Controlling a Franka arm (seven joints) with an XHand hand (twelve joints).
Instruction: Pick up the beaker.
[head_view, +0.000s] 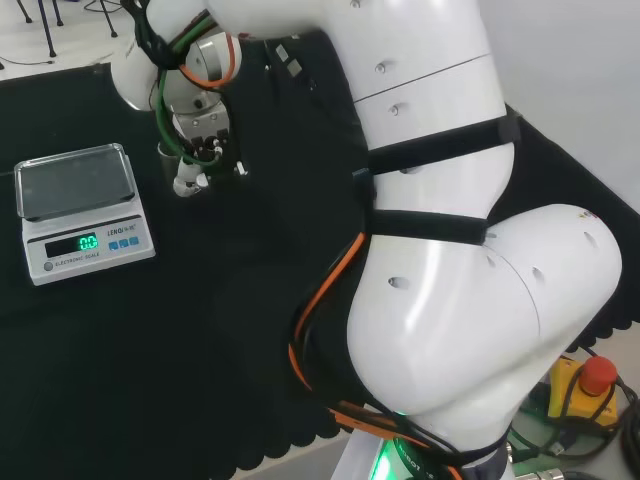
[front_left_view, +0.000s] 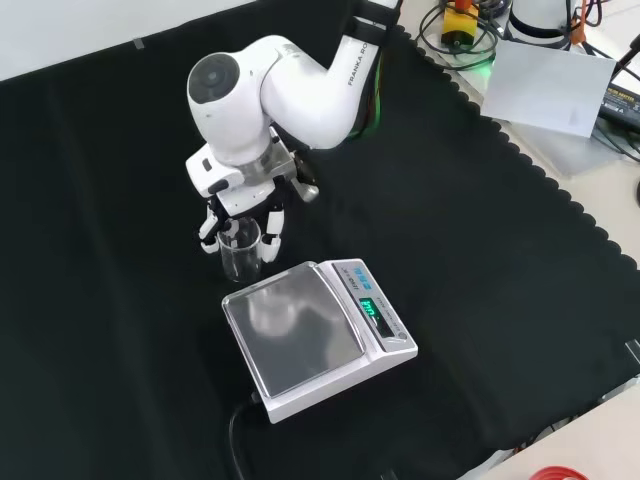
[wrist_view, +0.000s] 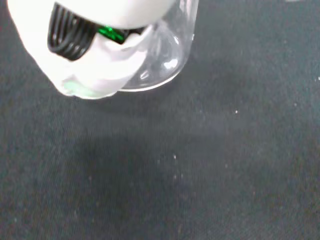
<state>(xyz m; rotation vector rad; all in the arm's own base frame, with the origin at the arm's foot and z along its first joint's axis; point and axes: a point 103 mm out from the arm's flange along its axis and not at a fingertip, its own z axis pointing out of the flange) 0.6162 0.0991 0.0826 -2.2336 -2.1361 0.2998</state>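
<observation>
Even, bright overhead light on my bench.
Glare on my white arm (head_view: 450, 290); my hand (wrist_view: 95, 55) blurs close to the wrist camera; soft shadows.

White arm bent low over the cloth, hand (front_left_view: 240, 205) pointing down, fingers (front_left_view: 272, 224) spread and lowered.

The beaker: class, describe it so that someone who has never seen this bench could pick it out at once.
Find the white scale on the black cloth. In the front view, just above its steel pan, stands the beaker, with the robot hand reaching down around it. It is a clear, upright, empty-looking glass cylinder, the one see-through vessel beside the solid scale.
</observation>
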